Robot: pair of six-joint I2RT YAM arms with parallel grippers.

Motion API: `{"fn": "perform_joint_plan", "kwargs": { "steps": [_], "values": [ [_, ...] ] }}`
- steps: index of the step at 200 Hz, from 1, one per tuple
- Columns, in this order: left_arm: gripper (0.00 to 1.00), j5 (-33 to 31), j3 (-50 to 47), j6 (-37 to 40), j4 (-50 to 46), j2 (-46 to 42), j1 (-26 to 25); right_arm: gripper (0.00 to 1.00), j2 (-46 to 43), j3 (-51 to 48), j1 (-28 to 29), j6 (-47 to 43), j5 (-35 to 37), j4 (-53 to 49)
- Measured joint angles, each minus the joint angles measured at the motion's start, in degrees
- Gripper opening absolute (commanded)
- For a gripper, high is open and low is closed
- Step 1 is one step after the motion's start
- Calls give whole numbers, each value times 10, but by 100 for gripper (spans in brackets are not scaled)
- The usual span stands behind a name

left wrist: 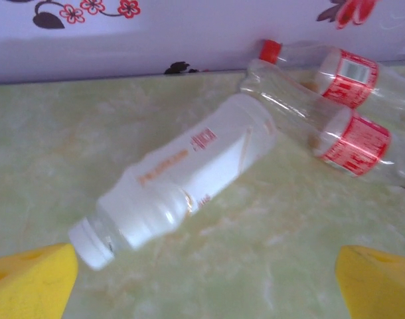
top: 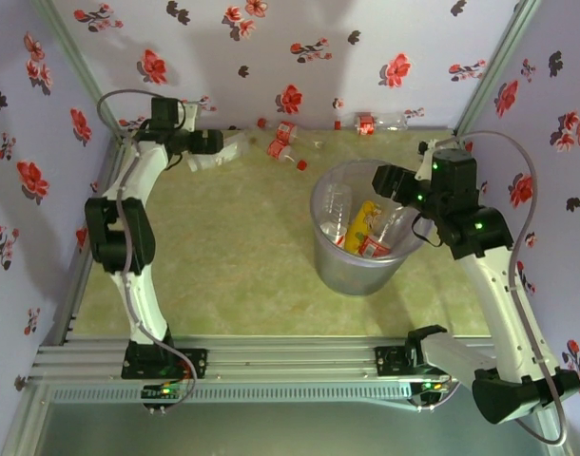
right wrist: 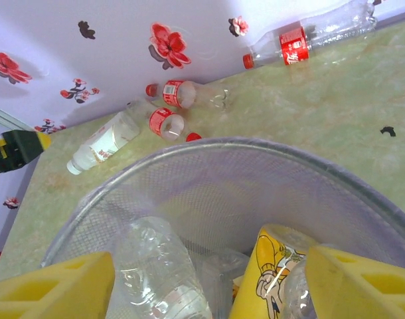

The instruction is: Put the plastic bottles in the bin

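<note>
1. Right wrist view: my right claw (right wrist: pixel 209 269) hangs over the bin (right wrist: pixel 269 166), its fingers (right wrist: pixel 56 286) apart with nothing between them. Inside the bin, under it, lie a crumpled clear bottle (right wrist: pixel 159 266) and a yellow bottle (right wrist: pixel 269 272).
2. Left wrist view: my left claw (left wrist: pixel 206 276) is spread wide and empty, well above the table (left wrist: pixel 282 252), well beyond the bin on its left. A white bottle (left wrist: pixel 182 179) lies on its side just ahead, neck toward me.
3. Two red-labelled bottles (left wrist: pixel 352 139) lie past the white one, one of them touching it. Another red-labelled bottle (right wrist: pixel 295 45) lies alone behind the bin.
4. I judge the task partly done. The step in hand is my left claw's reach for the white bottle.
5. Next, I would lower the left claw astride the white body, crosswise to its length. I would then close, lift and carry it over the bin's rim. It is round and may roll away.
</note>
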Motion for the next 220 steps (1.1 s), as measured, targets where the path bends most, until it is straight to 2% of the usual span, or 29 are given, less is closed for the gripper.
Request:
{"fn": "perform_joint_plan", "kwargs": {
  "steps": [14, 22, 41, 61, 138, 179, 220],
  "values": [
    [100, 7, 27, 12, -9, 33, 7, 80, 0, 1, 0, 0, 0, 0],
    [100, 12, 71, 20, -47, 65, 13, 81, 0, 1, 0, -1, 0, -3],
    [100, 20, 179, 35, -63, 146, 20, 81, 0, 1, -2, -2, 0, -10],
    [100, 26, 232, 44, -85, 198, 25, 81, 0, 1, -3, -2, 0, -15],
    [100, 54, 250, 55, -139, 255, 28, 81, 6, 1, -3, -2, 0, -17],
    [82, 67, 250, 71, -162, 255, 28, 81, 5, -1, -3, -2, 1, -17],
    [82, 50, 250, 91, -185, 256, 19, 81, 1, -8, -3, -2, 1, -17]
  ]
}}
